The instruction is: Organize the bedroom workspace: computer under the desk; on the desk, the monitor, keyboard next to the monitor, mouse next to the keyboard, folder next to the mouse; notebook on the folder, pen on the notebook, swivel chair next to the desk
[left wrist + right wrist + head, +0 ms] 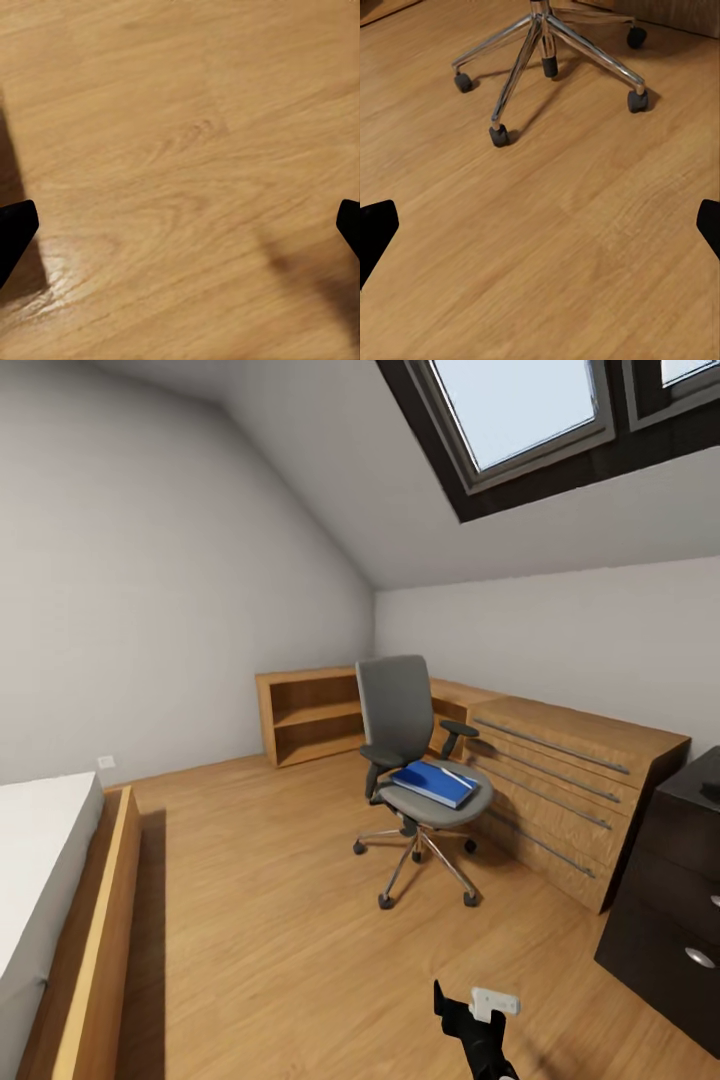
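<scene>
One folder (435, 782) flat on swivel chair (410, 760) seat.

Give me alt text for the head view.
A grey swivel chair stands mid-room on the wooden floor with a blue folder on its seat. Behind it is a low wooden cabinet, and the right gripper shows at the bottom edge.

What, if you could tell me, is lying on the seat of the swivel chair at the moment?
A blue folder lies flat on the seat of the swivel chair, toward its front edge. A pen rests on top of it. The patch of seat beneath the folder is covered, so anything under it cannot be seen.
</scene>
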{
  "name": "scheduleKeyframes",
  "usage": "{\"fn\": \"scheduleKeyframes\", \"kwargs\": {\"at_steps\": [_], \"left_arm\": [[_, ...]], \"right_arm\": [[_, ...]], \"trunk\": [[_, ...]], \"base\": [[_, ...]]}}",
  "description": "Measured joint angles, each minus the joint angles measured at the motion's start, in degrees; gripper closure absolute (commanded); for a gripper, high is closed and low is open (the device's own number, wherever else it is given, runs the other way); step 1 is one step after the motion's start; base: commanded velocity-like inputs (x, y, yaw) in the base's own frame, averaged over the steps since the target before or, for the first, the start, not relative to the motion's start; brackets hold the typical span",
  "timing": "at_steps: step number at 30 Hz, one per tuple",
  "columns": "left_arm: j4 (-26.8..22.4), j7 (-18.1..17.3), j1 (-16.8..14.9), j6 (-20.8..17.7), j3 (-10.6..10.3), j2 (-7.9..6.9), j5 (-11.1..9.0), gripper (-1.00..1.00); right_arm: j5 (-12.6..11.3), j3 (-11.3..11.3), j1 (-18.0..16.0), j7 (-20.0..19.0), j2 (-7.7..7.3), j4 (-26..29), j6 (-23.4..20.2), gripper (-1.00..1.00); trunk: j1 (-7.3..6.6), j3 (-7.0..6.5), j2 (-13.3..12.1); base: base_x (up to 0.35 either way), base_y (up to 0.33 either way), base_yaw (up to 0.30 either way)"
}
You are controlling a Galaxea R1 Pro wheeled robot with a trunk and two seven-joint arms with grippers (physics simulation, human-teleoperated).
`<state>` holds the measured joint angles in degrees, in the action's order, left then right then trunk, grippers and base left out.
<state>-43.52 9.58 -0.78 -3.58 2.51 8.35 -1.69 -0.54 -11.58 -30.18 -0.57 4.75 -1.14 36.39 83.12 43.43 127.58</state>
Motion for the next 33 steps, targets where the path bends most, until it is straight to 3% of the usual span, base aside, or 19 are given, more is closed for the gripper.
{"fn": "scheduleKeyframes", "kwargs": {"at_steps": [27, 33], "left_arm": [[0.38, 0.02, -0.01, 0.07, 0.70, 0.08, 0.16, -1.00], [4.45, -0.04, -0.01, 0.11, 0.90, -0.79, 0.20, -1.00]], "right_arm": [[0.01, 0.00, 0.02, 0.01, 0.25, -0.05, -0.10, -1.00], [0.04, 0.00, 0.02, 0.01, 0.32, -0.05, -0.09, -1.00]], "trunk": [[-5.93, -4.85, -10.83], [-7.25, -5.90, -13.24]], "base": [[0.000, 0.000, -0.243], [0.000, 0.000, -0.269]]}}
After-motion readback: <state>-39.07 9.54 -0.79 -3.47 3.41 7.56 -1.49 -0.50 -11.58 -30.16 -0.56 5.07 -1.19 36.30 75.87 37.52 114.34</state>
